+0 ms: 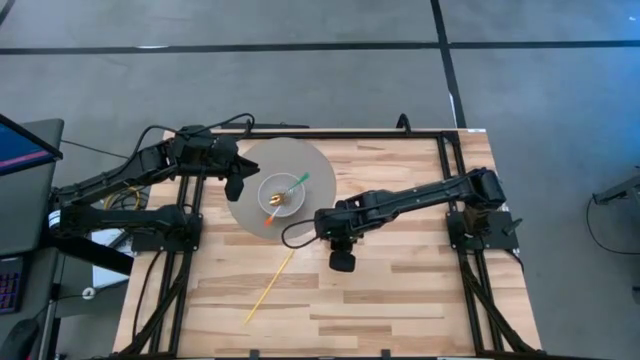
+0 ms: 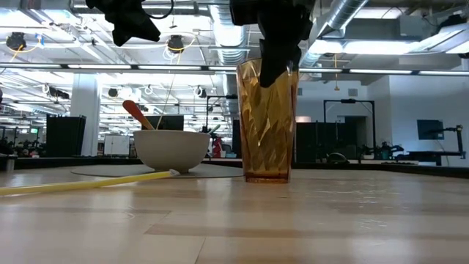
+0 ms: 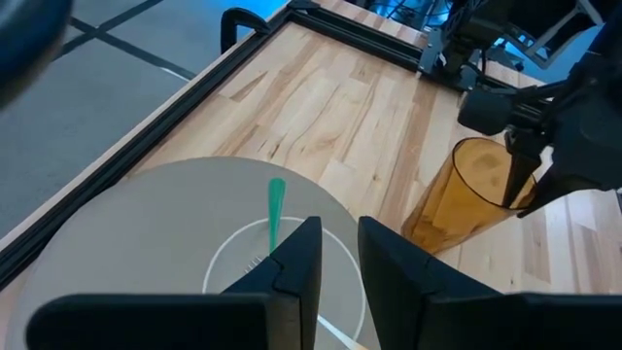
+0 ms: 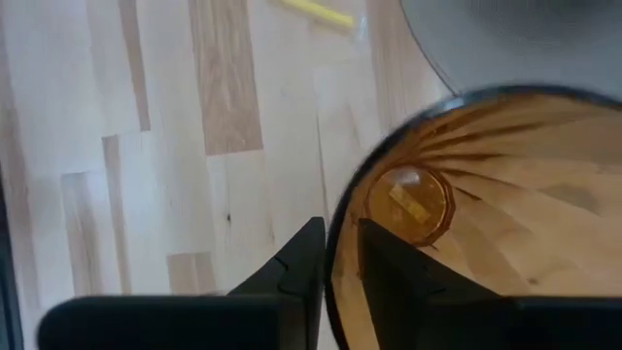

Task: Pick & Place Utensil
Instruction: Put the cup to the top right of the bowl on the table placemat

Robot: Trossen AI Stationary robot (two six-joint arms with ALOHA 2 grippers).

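A white bowl [image 1: 282, 195] [image 2: 171, 149] sits on a round grey mat [image 1: 250, 160]. It holds a green utensil [image 1: 298, 182] [image 3: 275, 206] and an orange-tipped one [image 2: 136, 112], both leaning on its rim. A long yellow stick [image 1: 270, 285] [image 2: 88, 183] lies flat on the table. An amber ribbed cup [image 2: 267, 121] [image 3: 466, 194] stands upright on the wood, right of the mat. My right gripper [image 4: 335, 233] [image 2: 282, 44] is down at the cup's mouth and slightly open around its rim. My left gripper [image 3: 335, 243] [image 1: 235, 185] hangs part open above the mat beside the bowl, holding nothing. My right gripper is at the amber cup's rim [image 4: 342, 209], not yet gripping it, one finger inside the cup and one outside. The fingers come from above, pointing down. The cup stands upright with its base [image 2: 267, 176] on the table.
Black frame rails [image 1: 445, 160] run along the table's far, left and right sides. The right arm [image 1: 420, 195] stretches across the table from the right. Bare wood [image 1: 400, 300] lies toward the near edge, with the yellow stick crossing its left part.
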